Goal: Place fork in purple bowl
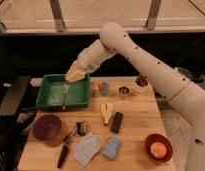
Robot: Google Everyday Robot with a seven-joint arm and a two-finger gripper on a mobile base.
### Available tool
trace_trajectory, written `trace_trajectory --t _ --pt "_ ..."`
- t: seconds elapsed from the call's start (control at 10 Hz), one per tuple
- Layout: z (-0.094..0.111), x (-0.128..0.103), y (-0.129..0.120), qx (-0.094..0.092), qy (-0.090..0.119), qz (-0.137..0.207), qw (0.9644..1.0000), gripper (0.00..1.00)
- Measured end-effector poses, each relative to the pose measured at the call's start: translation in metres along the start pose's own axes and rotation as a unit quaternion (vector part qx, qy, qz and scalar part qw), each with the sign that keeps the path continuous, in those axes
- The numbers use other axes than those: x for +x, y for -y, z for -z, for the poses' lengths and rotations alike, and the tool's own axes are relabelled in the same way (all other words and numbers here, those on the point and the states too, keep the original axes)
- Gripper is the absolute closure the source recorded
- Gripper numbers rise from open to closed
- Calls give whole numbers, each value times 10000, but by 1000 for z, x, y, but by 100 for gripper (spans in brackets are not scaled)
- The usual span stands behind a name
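Observation:
My gripper (75, 76) is at the end of the white arm, above the right part of the green tray (50, 102). It is shut on the fork (64, 94), a slim silver piece that hangs down from it over the tray. The purple bowl (47, 127) stands on the wooden table at the front left, below the tray and well below and left of the gripper. It holds nothing that I can see.
A black-handled utensil (65, 149) lies right of the purple bowl. A grey cloth (87, 148), a blue sponge (112, 147), a banana (106, 112) and a black block (116, 122) lie mid-table. A red bowl (158, 147) sits front right. Small cups (103, 88) stand at the back.

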Motion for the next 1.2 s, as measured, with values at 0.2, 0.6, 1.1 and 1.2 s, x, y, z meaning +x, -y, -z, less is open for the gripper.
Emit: trace_trajectory --t 0.2,0.6,1.1,1.2 --pt "-30 -23 -17 -309 129 160 9993 100" --pt "-28 -22 -16 -289 131 143 9994 100" --pt "-30 -22 -15 -285 153 175 9993 100" --pt "-32 -22 -14 -275 178 223 9992 100"
